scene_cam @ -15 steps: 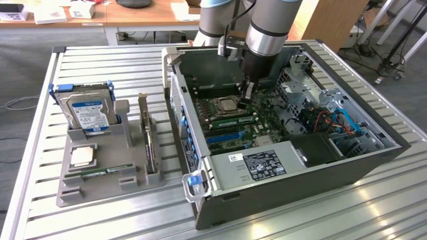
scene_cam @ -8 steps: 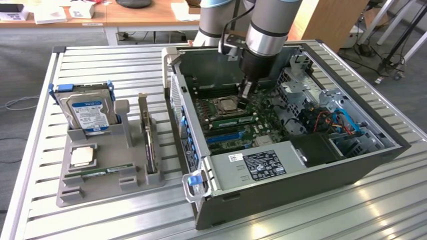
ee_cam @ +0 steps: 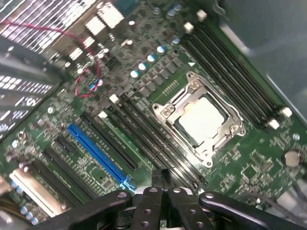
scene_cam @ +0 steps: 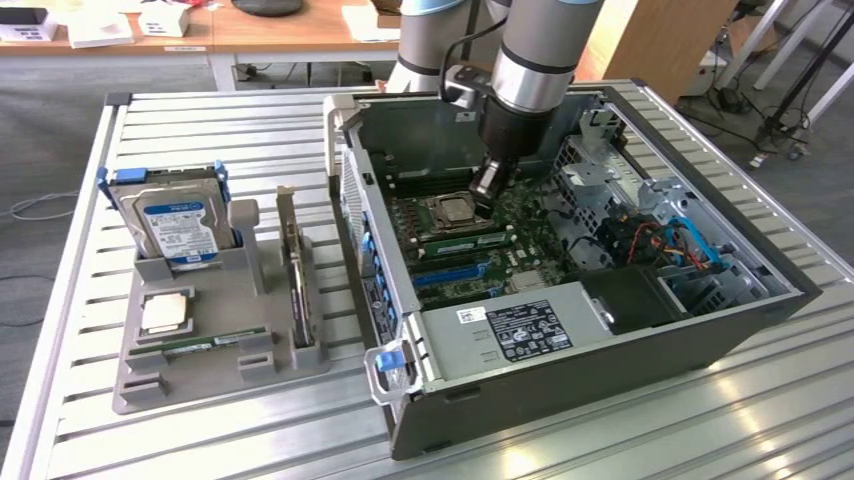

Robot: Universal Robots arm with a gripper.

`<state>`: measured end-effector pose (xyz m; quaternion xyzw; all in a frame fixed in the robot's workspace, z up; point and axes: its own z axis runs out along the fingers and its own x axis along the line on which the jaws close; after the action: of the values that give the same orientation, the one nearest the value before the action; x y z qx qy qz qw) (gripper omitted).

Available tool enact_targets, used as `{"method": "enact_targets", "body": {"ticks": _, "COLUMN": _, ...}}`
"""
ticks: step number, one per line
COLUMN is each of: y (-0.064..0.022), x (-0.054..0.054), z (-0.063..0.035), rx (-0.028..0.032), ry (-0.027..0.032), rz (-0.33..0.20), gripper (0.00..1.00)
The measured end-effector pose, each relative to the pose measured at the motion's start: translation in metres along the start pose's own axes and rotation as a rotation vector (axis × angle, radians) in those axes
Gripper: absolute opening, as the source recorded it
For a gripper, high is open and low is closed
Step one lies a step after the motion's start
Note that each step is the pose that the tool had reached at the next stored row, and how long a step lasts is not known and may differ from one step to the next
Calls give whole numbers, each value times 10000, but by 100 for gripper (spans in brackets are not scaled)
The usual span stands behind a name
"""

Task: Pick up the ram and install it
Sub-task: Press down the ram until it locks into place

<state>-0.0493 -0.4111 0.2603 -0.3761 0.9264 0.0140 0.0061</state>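
A long green ram stick (scene_cam: 463,243) with white stickers stands on edge beside the processor socket (scene_cam: 454,212) inside the open computer case (scene_cam: 694,320). A second thin green stick (scene_cam: 214,346) lies in the grey holder at the exterior view's left. My gripper (scene_cam: 487,188) hangs inside the case just above the socket area, its fingers pressed together with nothing visible between them. In the wrist view the shut gripper (ee_cam: 160,176) sits over the end of the black memory slots (ee_cam: 144,139) next to the socket (ee_cam: 201,120). Whether the tips touch a stick there I cannot tell.
The grey holder (scene_cam: 147,385) also carries a hard drive (scene_cam: 176,225) with a blue-white label, a square silver chip (scene_cam: 167,313) and an upright card (scene_cam: 300,280). A blue slot (ee_cam: 98,155), cables (scene_cam: 681,240) and the power supply (scene_cam: 527,325) crowd the case.
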Motion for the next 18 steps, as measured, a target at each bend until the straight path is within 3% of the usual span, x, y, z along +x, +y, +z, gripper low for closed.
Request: {"method": "enact_targets", "body": {"ticks": 18, "y": 0, "x": 0, "z": 6, "rx": 72, "ry": -71, "rz": 3280, "gripper": 11}}
